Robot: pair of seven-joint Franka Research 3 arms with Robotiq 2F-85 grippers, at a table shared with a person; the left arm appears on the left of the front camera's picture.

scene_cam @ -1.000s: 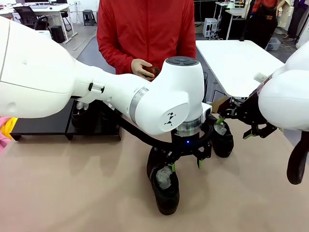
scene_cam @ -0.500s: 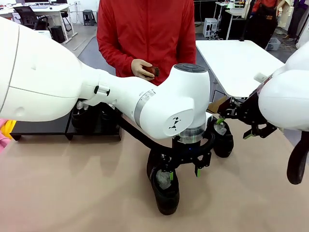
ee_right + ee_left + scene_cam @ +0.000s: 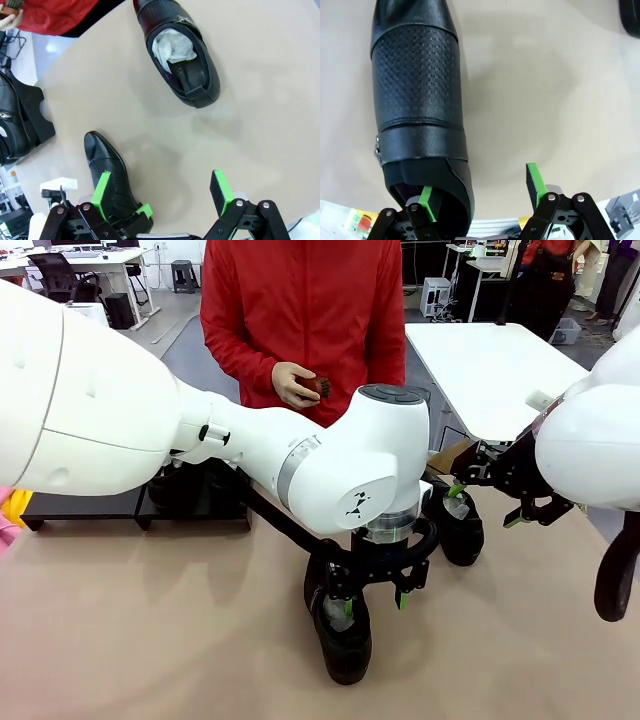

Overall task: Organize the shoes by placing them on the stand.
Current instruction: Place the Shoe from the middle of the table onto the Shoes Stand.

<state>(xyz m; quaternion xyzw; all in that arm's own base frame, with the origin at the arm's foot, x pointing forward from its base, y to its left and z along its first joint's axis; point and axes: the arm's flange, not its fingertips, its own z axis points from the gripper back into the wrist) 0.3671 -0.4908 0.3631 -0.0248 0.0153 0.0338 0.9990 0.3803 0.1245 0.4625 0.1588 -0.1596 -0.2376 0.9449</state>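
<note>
A glossy black shoe [image 3: 343, 640] lies mid-table with white paper in its opening and its toe pointing away from me. My left gripper [image 3: 373, 602] stands open low over its heel. In the left wrist view one pad [image 3: 427, 202] is inside the opening of this shoe [image 3: 417, 100] and the other pad [image 3: 535, 182] is outside, clear of the leather. A second shoe [image 3: 462, 528] with paper stuffing lies to the right. My right gripper [image 3: 485, 505] hangs open above the table near it, holding nothing. The stand [image 3: 80, 502] at the left carries dark shoes [image 3: 190, 485], largely hidden by my left arm.
A person in red stands at the far edge holding a small brown brush [image 3: 318, 387]. A white table [image 3: 490, 370] stands behind on the right. The right wrist view shows the stuffed shoe [image 3: 180, 55], the shoe under my left gripper [image 3: 107, 170] and the stand [image 3: 37, 117].
My left gripper has come down onto the middle shoe and shifted slightly left, so one finger now sits in the opening. The right arm has not moved.
</note>
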